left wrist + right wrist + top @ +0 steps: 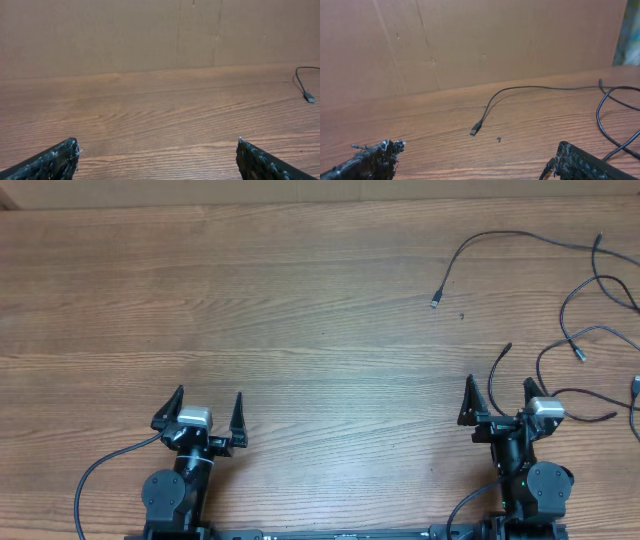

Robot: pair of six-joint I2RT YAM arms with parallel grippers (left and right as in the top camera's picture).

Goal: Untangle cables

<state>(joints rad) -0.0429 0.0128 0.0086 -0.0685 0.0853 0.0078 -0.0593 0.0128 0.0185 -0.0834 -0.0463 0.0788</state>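
From overhead, the left gripper [208, 398] and right gripper [499, 385] sit at the near edge of the wooden table [300, 300], both spread wide and holding nothing. The cables [520, 232] lie loosely looped at the far right, one plug [436, 302] pointing left. In the left wrist view the left gripper's fingers [55, 160] stand wide apart over bare wood, with one cable end [302, 85] at far right. In the right wrist view the jaws also gape, and a plug-tipped cable [535, 88] lies ahead, well apart, with more cords [600, 117] curling on the right.
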